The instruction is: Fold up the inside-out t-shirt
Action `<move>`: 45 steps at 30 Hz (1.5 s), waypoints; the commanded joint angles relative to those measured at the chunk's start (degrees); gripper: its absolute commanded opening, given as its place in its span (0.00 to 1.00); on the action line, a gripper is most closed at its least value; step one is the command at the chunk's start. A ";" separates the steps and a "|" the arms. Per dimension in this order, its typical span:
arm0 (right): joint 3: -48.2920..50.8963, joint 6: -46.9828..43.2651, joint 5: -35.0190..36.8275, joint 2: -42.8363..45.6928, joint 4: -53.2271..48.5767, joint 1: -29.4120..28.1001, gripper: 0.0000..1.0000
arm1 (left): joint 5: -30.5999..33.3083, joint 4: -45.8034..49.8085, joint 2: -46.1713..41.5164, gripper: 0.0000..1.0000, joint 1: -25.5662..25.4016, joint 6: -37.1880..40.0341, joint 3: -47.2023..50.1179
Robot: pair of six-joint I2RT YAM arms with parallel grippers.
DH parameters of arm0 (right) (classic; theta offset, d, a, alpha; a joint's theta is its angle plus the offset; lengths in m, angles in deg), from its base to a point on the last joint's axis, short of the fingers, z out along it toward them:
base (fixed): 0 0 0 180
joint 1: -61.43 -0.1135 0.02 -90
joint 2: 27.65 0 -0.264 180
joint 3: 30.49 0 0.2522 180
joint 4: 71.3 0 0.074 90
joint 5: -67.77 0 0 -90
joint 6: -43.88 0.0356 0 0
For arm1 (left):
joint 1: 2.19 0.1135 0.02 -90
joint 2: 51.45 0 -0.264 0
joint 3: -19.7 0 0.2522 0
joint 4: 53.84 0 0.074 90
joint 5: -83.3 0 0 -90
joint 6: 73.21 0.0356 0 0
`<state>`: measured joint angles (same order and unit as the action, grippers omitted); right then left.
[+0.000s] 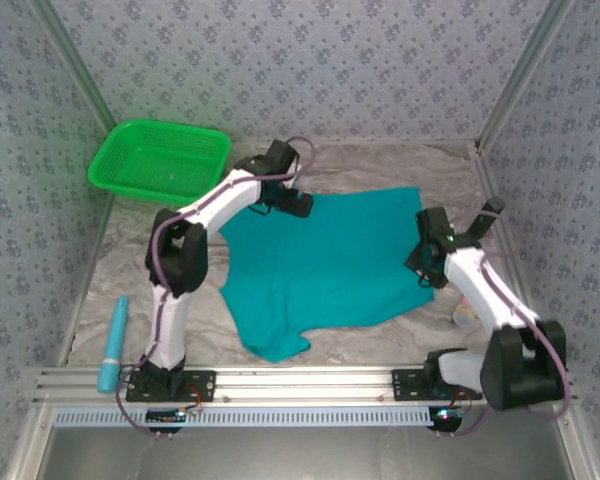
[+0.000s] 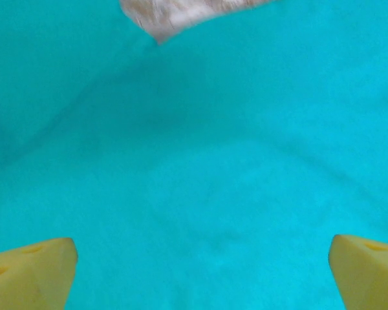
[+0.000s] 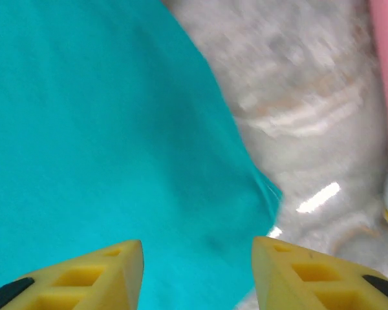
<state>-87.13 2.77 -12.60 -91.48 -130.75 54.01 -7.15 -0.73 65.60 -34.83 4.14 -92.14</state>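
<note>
The inside-out t-shirt (image 1: 330,265) lies spread flat in the middle of the table, teal, with one sleeve pointing toward the near edge. My left gripper (image 1: 298,203) hovers over the shirt's far left corner. In the left wrist view its yellow fingertips (image 2: 32,274) stand wide apart over smooth teal cloth (image 2: 200,161), so the left gripper (image 2: 204,278) is open and holds nothing. My right gripper (image 1: 425,262) is at the shirt's right edge. In the right wrist view the right gripper (image 3: 197,274) is open above the cloth's edge (image 3: 116,129), with nothing pinched.
A bright green mesh basket (image 1: 160,160) stands at the back left. A light blue cylinder (image 1: 113,345) lies at the near left by the rail. A pink object (image 3: 385,84) rests on the crinkled whitish table cover (image 3: 297,77), right of the shirt. Patterned walls enclose the table.
</note>
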 commanded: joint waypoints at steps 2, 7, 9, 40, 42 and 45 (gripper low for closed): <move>6.28 5.31 -1.81 3.49 -2.25 3.80 0.42 | 5.10 -2.88 2.93 0.95 4.00 -5.70 6.75; 8.67 2.36 -1.21 0.59 3.63 7.79 0.39 | 8.89 -0.86 7.49 0.92 5.21 -3.40 4.47; 9.57 2.71 -1.72 -1.35 5.92 8.76 0.39 | 9.87 1.93 9.55 0.90 5.80 -1.66 1.91; 10.48 -2.04 -8.59 -6.66 13.71 3.05 0.28 | 3.88 2.18 5.26 0.98 1.85 6.80 -7.68; 10.48 -1.24 -6.99 -8.09 12.94 2.31 0.13 | 4.49 0.34 3.94 0.98 2.06 5.89 -2.96; 8.95 0.45 0.96 -6.49 6.94 0.18 0.00 | 5.28 -0.12 4.95 0.98 3.03 5.87 -0.24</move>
<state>-77.29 1.04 -19.20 -99.04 -118.93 55.68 -2.19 1.76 69.30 -33.76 11.53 -95.31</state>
